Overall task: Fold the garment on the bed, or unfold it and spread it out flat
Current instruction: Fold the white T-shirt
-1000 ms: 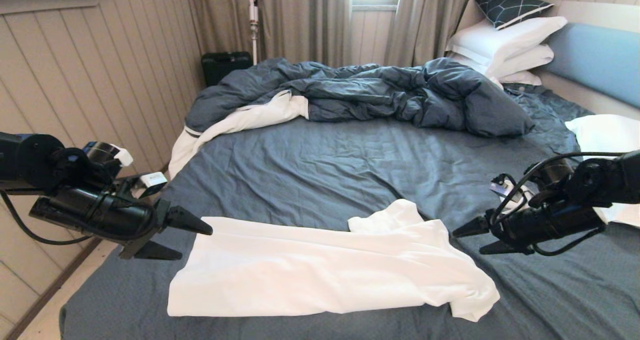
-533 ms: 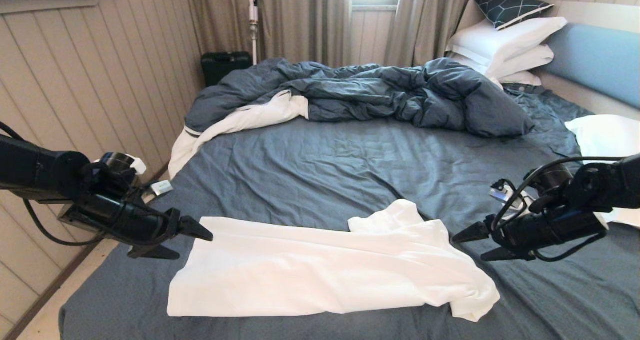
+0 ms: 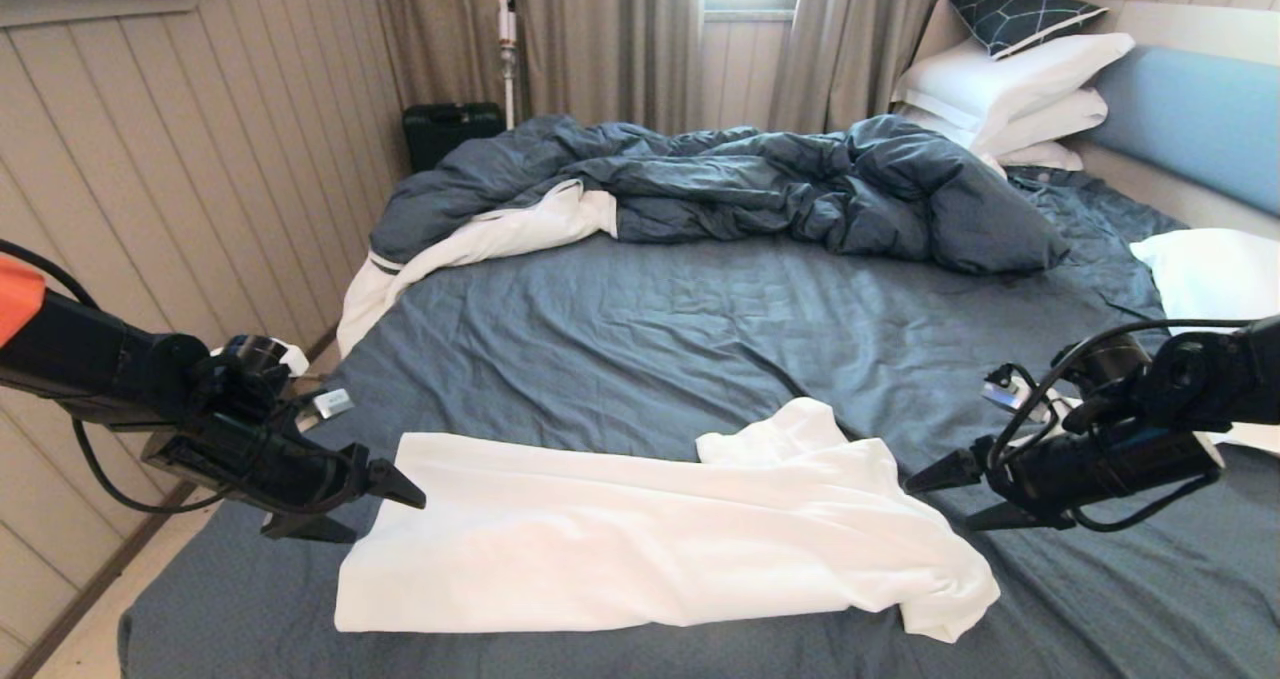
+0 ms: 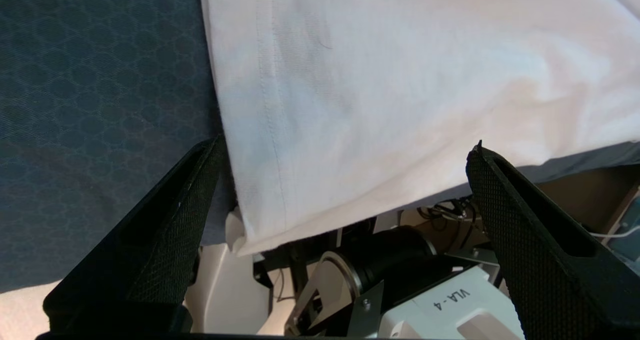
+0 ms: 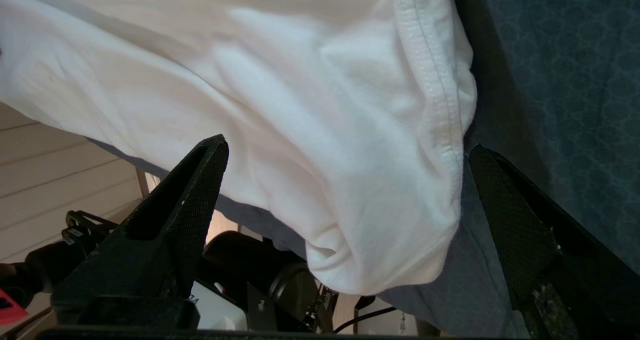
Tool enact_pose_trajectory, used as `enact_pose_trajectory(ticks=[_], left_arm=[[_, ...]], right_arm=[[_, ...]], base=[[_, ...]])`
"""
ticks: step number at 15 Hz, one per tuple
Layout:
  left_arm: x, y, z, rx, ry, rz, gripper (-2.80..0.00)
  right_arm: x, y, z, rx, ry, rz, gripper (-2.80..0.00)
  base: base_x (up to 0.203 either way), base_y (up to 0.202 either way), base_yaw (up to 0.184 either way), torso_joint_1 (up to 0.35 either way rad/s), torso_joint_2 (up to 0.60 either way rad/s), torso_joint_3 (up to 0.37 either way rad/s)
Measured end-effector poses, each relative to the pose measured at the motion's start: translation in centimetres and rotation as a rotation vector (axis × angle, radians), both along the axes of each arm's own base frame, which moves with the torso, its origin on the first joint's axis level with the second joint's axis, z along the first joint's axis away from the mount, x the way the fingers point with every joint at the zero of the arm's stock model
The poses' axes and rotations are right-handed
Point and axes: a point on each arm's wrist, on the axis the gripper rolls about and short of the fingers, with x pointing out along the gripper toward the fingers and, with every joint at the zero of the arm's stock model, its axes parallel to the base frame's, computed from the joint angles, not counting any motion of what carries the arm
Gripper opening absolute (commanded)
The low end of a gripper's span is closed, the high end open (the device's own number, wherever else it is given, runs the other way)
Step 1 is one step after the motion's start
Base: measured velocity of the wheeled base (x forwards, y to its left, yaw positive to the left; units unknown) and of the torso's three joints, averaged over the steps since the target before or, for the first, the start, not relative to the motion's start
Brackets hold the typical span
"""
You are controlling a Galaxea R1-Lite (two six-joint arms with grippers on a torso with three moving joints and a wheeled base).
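Head view: left gripper (image 3: 378, 507) jaws spread wide, nothing held, hovering just off the hem end of the white T-shirt (image 3: 640, 539), upper fingertip over the shirt's corner. Right gripper (image 3: 950, 499) also wide open and empty, just beside the shoulder/collar end. T-shirt lies lengthwise across the near part of the bed (image 3: 650, 339), folded into a long band, one sleeve sticking out toward the rumpled dark-blue duvet (image 3: 720, 184). White pillows (image 3: 1010, 84) stacked at the blue headboard (image 3: 1190, 119).

Versus a second ago: left arm has dropped lower and swung in, its orange link now showing at the picture's edge; right gripper sank slightly. Shirt unchanged.

Left wrist view: fingers (image 4: 165, 230) far apart, straddling the stitched hem corner of the T-shirt (image 4: 400, 89); contact can't be told.

Right wrist view: fingers (image 5: 185, 205) far apart around the bunched ribbed edge of the T-shirt (image 5: 300, 129); nothing clamped.
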Motion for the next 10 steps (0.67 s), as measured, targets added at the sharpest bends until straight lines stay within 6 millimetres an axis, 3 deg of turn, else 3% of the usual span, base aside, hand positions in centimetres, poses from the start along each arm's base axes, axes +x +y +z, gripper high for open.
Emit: enact_pose_trajectory(ticks=[10], left_arm=[[0.1,0.0,-0.8,-0.007,0.03,0.002,0.0]], right_arm=[[0.4,-0.3,-3.0,-0.125,0.094,0.002,0.0]], base=[[0.0,0.0,0.0,0.0,0.0,0.0]])
